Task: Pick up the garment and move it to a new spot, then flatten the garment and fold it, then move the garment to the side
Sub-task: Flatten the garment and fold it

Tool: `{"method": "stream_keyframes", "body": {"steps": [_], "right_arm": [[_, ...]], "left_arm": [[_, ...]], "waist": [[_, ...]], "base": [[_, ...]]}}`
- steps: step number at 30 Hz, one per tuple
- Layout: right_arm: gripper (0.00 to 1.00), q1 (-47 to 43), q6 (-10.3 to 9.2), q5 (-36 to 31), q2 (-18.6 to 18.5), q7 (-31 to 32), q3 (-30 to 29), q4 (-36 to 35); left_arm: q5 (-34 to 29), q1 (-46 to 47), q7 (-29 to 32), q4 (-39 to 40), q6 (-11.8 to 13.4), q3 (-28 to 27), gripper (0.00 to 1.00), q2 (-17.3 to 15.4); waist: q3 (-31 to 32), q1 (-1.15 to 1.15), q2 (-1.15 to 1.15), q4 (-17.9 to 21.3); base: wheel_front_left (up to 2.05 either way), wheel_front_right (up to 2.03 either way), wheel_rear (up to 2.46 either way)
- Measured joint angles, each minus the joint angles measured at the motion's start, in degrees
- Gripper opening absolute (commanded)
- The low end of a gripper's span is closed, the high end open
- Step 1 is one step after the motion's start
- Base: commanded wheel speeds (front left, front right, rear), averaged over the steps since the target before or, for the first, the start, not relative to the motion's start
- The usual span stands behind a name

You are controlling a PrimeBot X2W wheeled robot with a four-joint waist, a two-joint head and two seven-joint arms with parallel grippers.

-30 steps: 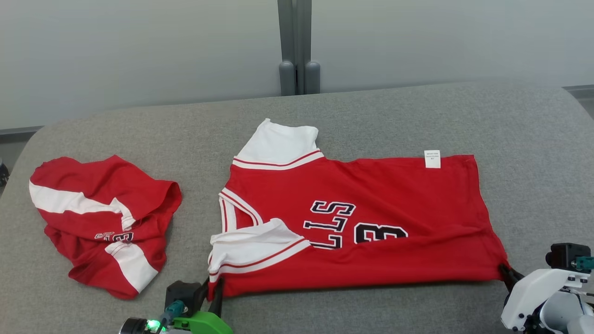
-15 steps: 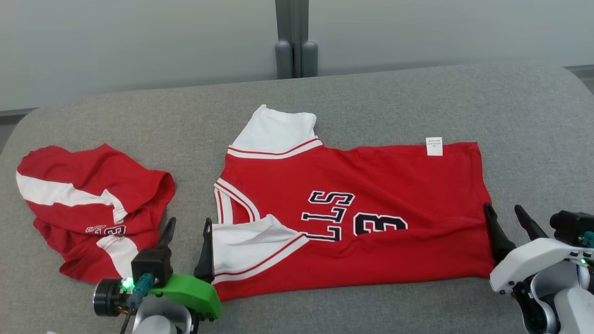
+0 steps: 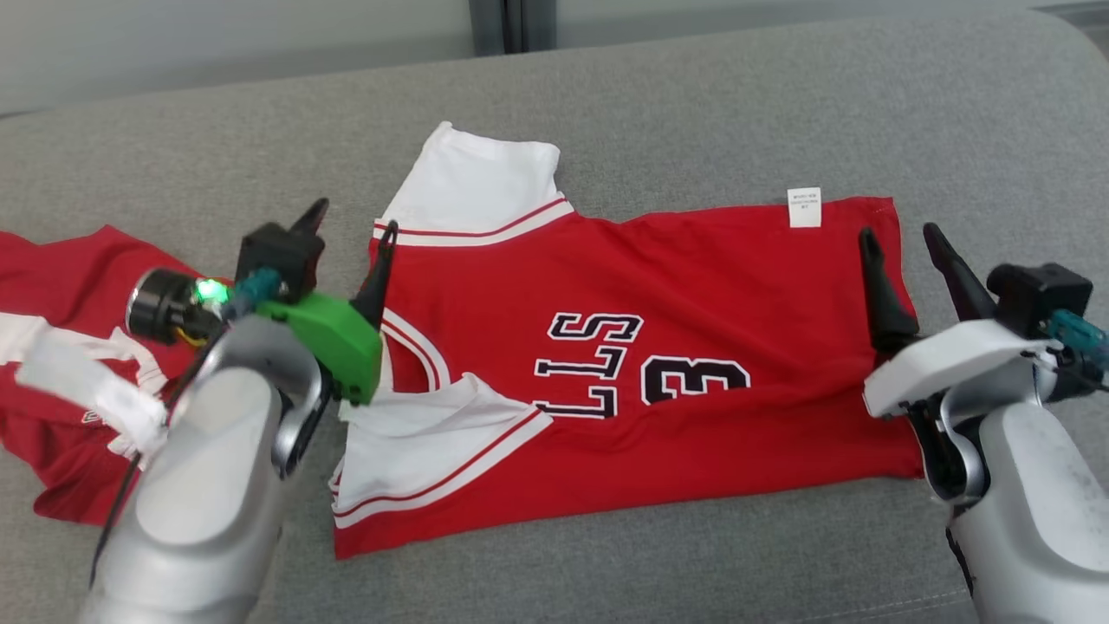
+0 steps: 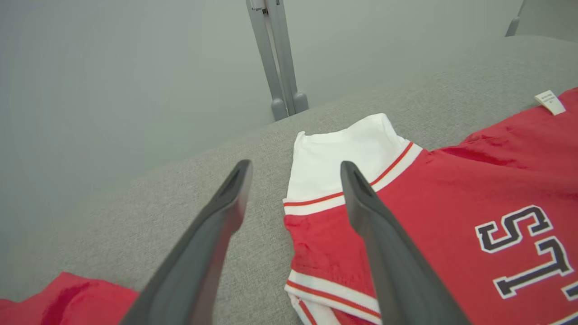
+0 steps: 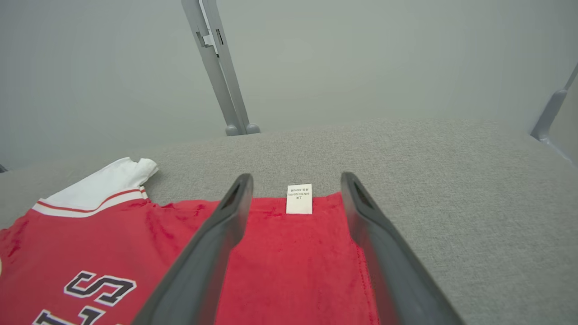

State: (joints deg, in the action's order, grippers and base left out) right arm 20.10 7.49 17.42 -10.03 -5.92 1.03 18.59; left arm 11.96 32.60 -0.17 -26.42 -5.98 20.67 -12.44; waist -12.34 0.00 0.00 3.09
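Two grippers stand over the work, and I read both as spread wide with nothing pinched between the fingers.

Task garment: the red fabric jersey with white sleeves and black lettering (image 3: 693, 286) lies spread flat near the middle of the grey fabric-covered counter (image 3: 693, 95). Its collar end is toward the robot's left and its hem toward the robot's right. The far white sleeve (image 3: 476, 186) lies flat on the counter. The near white sleeve (image 3: 416, 442) lies turned in over the red chest panel. A small white rectangular label (image 3: 804, 208) sits on the far edge, close to the hem corner.

Left gripper (image 3: 355, 217): it sits at the collar end, just beside the far sleeve's striped band. In the left wrist view (image 4: 295, 164) one finger is over bare counter and the other over the red shoulder, with the jersey's edge between them. I cannot tell whether the tips touch the cloth.

Right gripper (image 3: 898, 232): it sits at the hem end, near the far corner. In the right wrist view (image 5: 296, 177) the label shows between the fingers; one finger is over red cloth and the other runs along the hem edge.

A crumpled red-and-white garment (image 3: 78, 260) lies at the counter's left, apart from the jersey and partly behind the left arm.
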Motion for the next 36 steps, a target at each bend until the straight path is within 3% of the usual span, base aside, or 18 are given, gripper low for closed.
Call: {"method": "stream_keyframes", "body": {"steps": [3, 7, 11, 14, 22, 36], "right_arm": [[1.00, 3.93, 0.00, -0.54, 0.04, -0.24, 2.12, 1.38], [1.00, 10.06, 0.00, -1.02, 0.13, -0.23, 4.05, 3.60], [1.00, 15.05, 0.00, -1.02, 0.38, -0.58, 5.57, 5.55], [1.00, 18.39, 0.00, -0.87, 0.46, -0.96, 6.67, 6.61], [1.00, 23.93, 0.00, 0.00, 0.52, -2.22, 8.20, 8.56], [1.00, 27.36, 0.00, 0.66, 0.80, -4.45, 10.15, 12.33]], "left_arm": [[4.24, 6.44, 6.44, -1.68, -1.18, 1.81, 1.00, -1.72], [13.12, 16.06, 16.78, -0.58, -1.35, 12.25, 1.00, -8.71], [21.39, 24.94, 23.42, 1.44, -1.51, 19.18, 1.00, -16.95], [25.05, 30.48, 27.09, 1.35, -1.51, 23.50, 1.00, -20.91], [32.76, 37.74, 31.12, -2.75, -1.51, 31.17, 1.00, -24.77], [37.01, 44.00, 30.38, -12.03, -1.51, 35.98, 1.00, -22.82]], "waist": [[-2.35, 0.00, 0.00, 1.17], [-5.43, 0.00, 0.00, 3.29], [-8.25, 0.00, 0.00, 5.79], [-10.50, 0.00, 0.00, 7.40], [-15.34, 0.01, 0.00, 11.37], [-20.20, 0.01, 0.00, 15.16]], "base": [[0.00, 0.00, 0.00], [0.00, 0.00, 0.00], [0.00, 0.00, 0.00], [0.00, 0.00, 0.00], [0.00, 0.00, 0.00], [0.00, 0.00, 0.00]]}}
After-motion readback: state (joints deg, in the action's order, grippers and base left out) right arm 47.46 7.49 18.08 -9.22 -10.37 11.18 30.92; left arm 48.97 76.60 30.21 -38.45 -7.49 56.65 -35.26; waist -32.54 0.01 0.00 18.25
